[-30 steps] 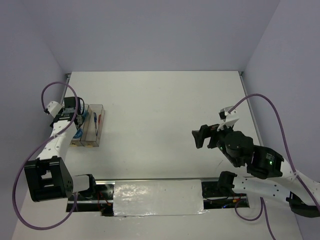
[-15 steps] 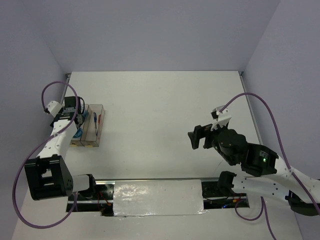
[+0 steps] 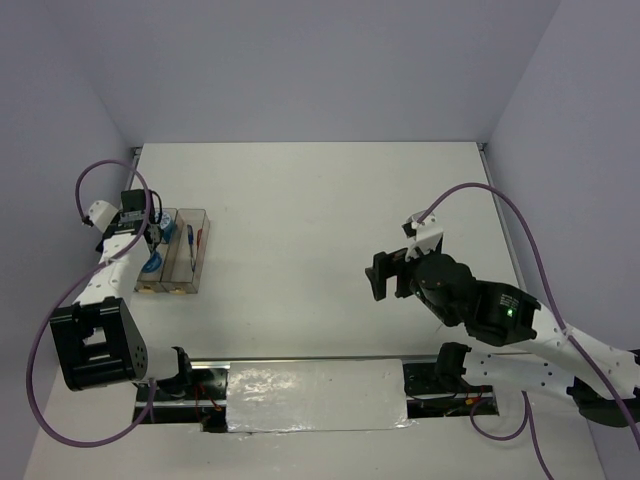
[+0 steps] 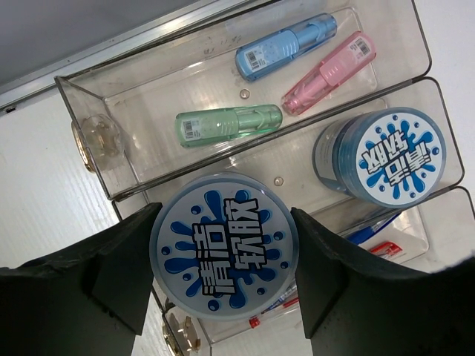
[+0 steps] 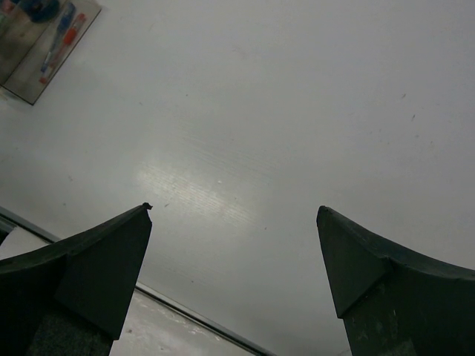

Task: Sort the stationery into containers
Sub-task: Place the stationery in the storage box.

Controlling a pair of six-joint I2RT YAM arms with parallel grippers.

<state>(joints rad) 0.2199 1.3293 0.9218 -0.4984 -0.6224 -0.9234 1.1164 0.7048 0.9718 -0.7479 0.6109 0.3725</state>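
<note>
I get bright, even overhead light and soft shadows in the top view. On my right wrist feed the table (image 5: 297,111) carries a pale glare patch, and the near fingers (image 5: 82,259) read dark and soft-edged.

1. White table (image 3: 310,220), matte, with a faint glare patch in the right wrist view.
2. Pale lavender walls (image 3: 320,70) on three sides.
3. Metal rail (image 3: 300,359) along the near edge.
4. Glossy white sheet (image 3: 315,395) just below the rail.
</note>
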